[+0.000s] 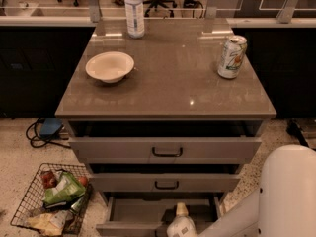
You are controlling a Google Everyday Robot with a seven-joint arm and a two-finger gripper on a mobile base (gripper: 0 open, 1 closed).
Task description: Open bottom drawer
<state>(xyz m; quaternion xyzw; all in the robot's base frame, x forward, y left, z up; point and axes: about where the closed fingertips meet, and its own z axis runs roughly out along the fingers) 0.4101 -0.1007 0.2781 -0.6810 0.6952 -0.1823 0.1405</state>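
The bottom drawer (pixel 143 212) is the lowest of three light-grey drawers and stands pulled out, showing its plain grey tray. Its front edge lies at the bottom of the view, and its handle is hidden. My gripper (pixel 180 223) is a cream-white piece at the bottom centre, over the drawer's front edge. My white arm (pixel 286 191) fills the lower right corner. The middle drawer (pixel 166 183) and the top drawer (pixel 166 150) have black bar handles and each stand slightly out.
On the cabinet top (pixel 168 83) sit a white bowl (pixel 109 66), a water bottle (pixel 134 11) and a drink can (pixel 231 57). A wire basket (pixel 49 199) with packets stands on the floor at the left. A cable (pixel 42 135) lies behind the basket.
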